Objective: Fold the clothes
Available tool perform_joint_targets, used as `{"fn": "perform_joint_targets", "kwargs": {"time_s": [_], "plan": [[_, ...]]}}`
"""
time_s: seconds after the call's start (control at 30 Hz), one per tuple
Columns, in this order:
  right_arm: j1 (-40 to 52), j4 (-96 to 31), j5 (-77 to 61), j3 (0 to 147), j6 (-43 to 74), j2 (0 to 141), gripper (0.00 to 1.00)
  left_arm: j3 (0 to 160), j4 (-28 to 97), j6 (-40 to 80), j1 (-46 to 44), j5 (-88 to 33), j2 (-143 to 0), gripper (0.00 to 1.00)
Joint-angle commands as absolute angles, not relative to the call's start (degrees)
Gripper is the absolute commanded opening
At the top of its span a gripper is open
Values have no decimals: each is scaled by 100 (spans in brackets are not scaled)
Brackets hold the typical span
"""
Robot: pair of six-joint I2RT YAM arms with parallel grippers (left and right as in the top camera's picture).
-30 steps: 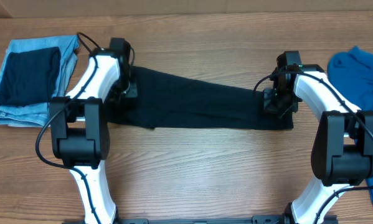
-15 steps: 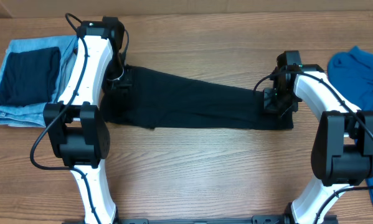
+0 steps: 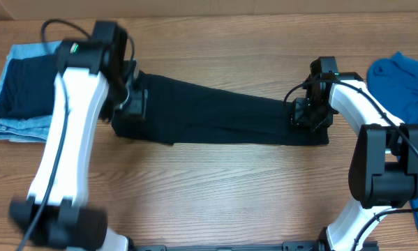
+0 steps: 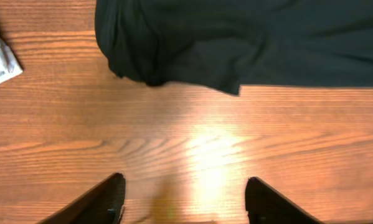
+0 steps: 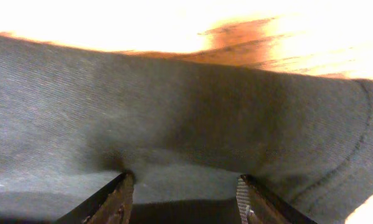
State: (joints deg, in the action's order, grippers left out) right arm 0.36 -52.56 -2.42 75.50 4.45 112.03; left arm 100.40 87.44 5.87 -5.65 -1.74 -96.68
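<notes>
Overhead look at a large plain black T-shirt of thin soft fabric [image 3: 215,115], folded into a long band across the middle of a brown wooden table [image 3: 215,188], lying just as a second ago. At its left end, left gripper [image 4: 183,200] now lifted off the cloth, fingers spread wide over bare wood, holding nothing. At its right end, right gripper [image 5: 183,196] in the same spot, fingers now parted over the fabric.
</notes>
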Motion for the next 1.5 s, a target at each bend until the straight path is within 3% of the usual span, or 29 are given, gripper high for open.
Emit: {"fn": "perform_joint_targets", "kwargs": {"time_s": [0.0, 0.17, 0.4, 0.6, 0.7, 0.83, 0.93, 1.03, 1.2, 1.47], "plan": [[21, -5181, -480, 7531, 497, 11124, 58, 8637, 8130, 698, -563, -416, -9179, 70], [27, -5164, -528, 7531, 497, 11124, 58, 7417, 6777, 1170, -565, -449, -9174, 69], [27, -5157, -569, 7531, 497, 11124, 58, 6845, 5913, 2095, -561, 32, -9216, 68], [27, -5166, -569, 7531, 497, 11124, 58, 6263, 5280, 2379, -569, -113, -9225, 59], [27, -5168, -569, 7531, 497, 11124, 58, 6154, 5179, 2112, -576, -106, -9225, 47], [27, -5188, -611, 7531, 495, 11124, 58, 6156, 4974, 1470, -576, -106, -9225, 19], [27, -5194, -631, 7531, 497, 11124, 58, 6156, 4827, 1479, -576, -108, -9225, 17], [27, -5214, -631, 7531, 495, 11124, 58, 6145, 4943, 1420, -576, -108, -9227, 4], [27, -5210, -631, 7531, 497, 11124, 58, 5959, 4871, 556, -661, 99, -9266, 4], [27, -5214, -631, 7531, 495, 11124, 57, 5922, 4355, 436, -681, 403, -10014, 4]]}}
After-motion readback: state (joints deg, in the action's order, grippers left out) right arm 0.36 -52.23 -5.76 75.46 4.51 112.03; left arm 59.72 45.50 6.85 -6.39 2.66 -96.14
